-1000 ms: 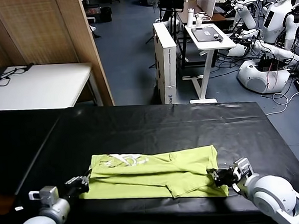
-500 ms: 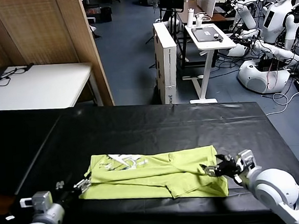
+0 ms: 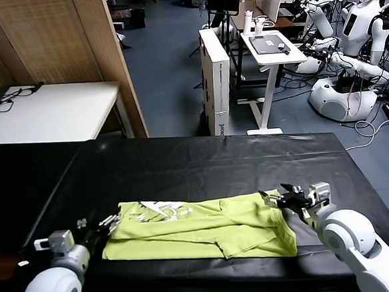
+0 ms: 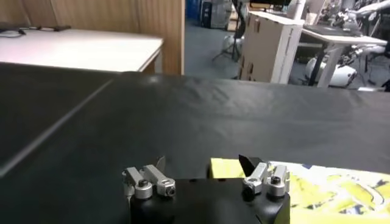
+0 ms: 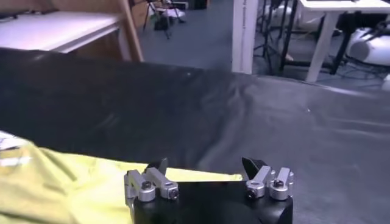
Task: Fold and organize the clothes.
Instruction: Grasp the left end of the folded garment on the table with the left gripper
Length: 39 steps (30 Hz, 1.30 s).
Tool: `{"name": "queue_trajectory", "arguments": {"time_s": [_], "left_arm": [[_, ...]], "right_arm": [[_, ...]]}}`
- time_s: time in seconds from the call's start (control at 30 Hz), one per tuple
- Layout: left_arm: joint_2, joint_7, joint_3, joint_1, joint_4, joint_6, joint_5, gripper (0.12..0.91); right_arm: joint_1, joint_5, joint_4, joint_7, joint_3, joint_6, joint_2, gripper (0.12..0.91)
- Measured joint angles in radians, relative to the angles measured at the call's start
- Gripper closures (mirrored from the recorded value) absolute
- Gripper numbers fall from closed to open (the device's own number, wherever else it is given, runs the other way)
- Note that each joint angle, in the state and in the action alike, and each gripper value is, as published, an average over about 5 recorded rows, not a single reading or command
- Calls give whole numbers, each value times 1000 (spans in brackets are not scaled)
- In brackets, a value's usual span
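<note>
The clothes, one lime yellow-green T-shirt (image 3: 200,229), lie folded into a long band on the black table (image 3: 202,159), with the white print (image 3: 160,210) showing near the left end. My left gripper (image 3: 101,225) stands open just off the shirt's left end, holding nothing. In the left wrist view that gripper (image 4: 204,164) is spread wide, with a corner of the T-shirt (image 4: 226,168) showing between the jaws. My right gripper (image 3: 282,197) is open over the shirt's far right corner. In the right wrist view it (image 5: 206,165) hovers empty above the edge of the T-shirt (image 5: 67,182).
A white table (image 3: 52,109) and a wooden partition (image 3: 101,59) stand beyond the table's left. A tall white box (image 3: 216,77), a small white desk (image 3: 272,47) and other white robots (image 3: 347,42) fill the floor behind.
Both grippers were shut on the shirt's ends and have opened, letting go. The right gripper has risen and moved toward the far corner; the left has drawn slightly off the left end.
</note>
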Motion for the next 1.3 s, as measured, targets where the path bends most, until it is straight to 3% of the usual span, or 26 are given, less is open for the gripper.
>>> {"name": "queue_trajectory", "arguments": {"time_s": [0.53, 0.87, 1.03, 1.13, 1.3], "left_arm": [[-34, 3, 70, -130, 138, 4, 8, 123], [-52, 13, 78, -140, 176, 4, 1, 139], [-54, 24, 82, -139, 177, 6, 1, 248], [-55, 30, 83, -137, 177, 4, 4, 359], [-57, 32, 83, -132, 174, 0, 8, 663]], "right_arm": [[28, -27, -92, 13, -32, 6, 86, 118], [39, -30, -111, 11, -39, 4, 97, 148], [34, -34, -114, 9, -37, 4, 101, 259], [30, -36, -112, 8, -37, 4, 103, 353], [23, -38, -105, 5, -35, 3, 105, 633]]}}
